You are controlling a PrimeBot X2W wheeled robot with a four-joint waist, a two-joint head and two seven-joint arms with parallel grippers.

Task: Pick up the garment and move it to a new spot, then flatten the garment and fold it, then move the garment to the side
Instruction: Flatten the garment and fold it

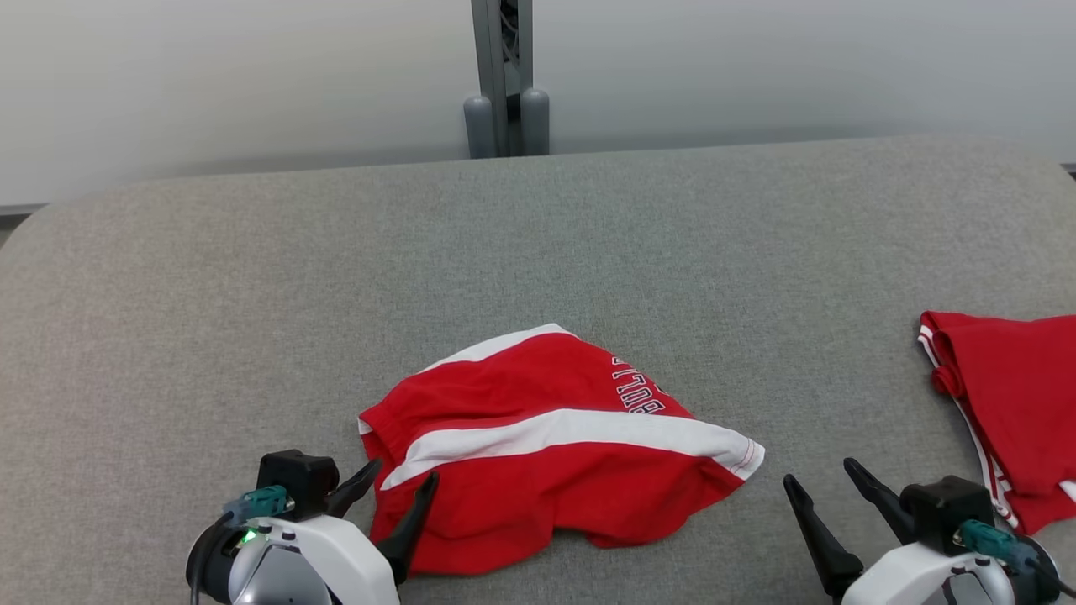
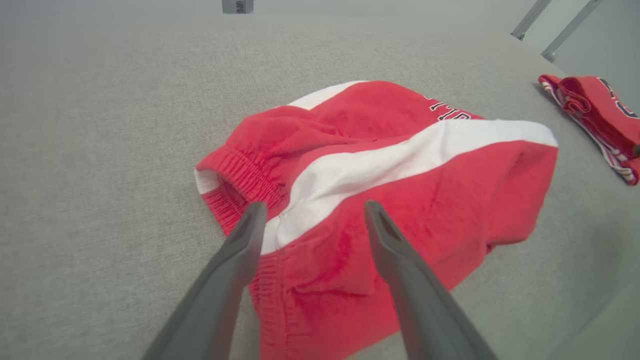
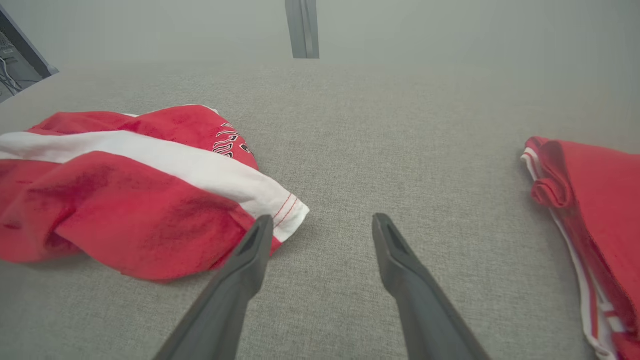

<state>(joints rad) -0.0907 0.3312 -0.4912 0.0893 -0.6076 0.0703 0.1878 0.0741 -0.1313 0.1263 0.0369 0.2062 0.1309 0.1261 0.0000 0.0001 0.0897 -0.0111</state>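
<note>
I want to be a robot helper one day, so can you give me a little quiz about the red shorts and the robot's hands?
1. True or false: the left gripper is shut tight.
2. What colour is the wide stripe across the shorts? A blue, B white, C black.
3. Fill the gap: the other red cloth lies at the table's ____ edge, near the right gripper.
Key: 1 false, it is open; 2 B; 3 right.
</note>
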